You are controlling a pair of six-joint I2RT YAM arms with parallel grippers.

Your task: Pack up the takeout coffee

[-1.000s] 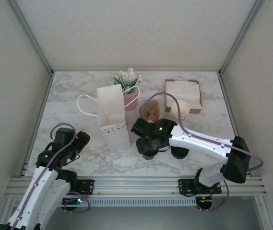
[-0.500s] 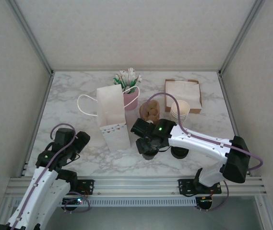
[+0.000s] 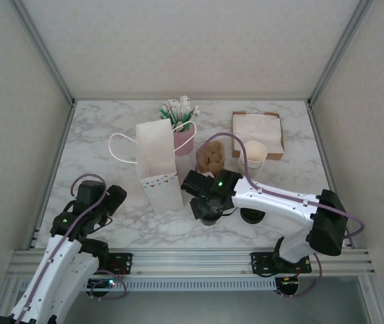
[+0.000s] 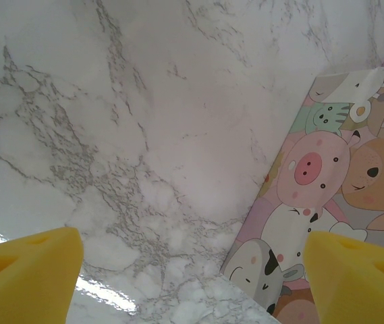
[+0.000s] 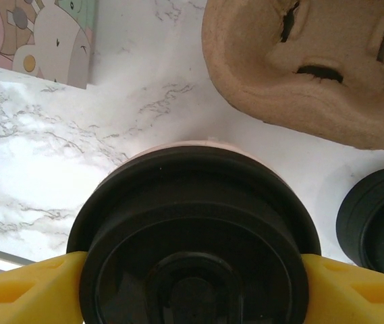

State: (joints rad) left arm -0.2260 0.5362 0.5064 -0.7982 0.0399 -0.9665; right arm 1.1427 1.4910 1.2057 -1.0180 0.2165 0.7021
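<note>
The takeout coffee (image 5: 195,236), a cream cup under a round black lid, sits between my right gripper's (image 5: 192,287) yellow fingers (image 5: 30,287), which press the lid rim on both sides. From above, the right gripper (image 3: 205,202) hangs over the cup (image 3: 208,216), just right of the standing white paper bag (image 3: 158,165). The bag's cartoon-printed side (image 4: 326,182) shows in the left wrist view. My left gripper (image 4: 192,277) is open over bare marble, near the front left (image 3: 111,199), with nothing between its pads.
A brown pulp cup carrier (image 3: 210,156) lies just beyond the cup (image 5: 313,67). A loose black lid sits to its right (image 5: 374,216). Further back are stacked cream cups (image 3: 253,155), a napkin box (image 3: 258,128) and a pink pot of white flowers.
My right arm has moved slightly down with the cup. The left arm has not moved.
</note>
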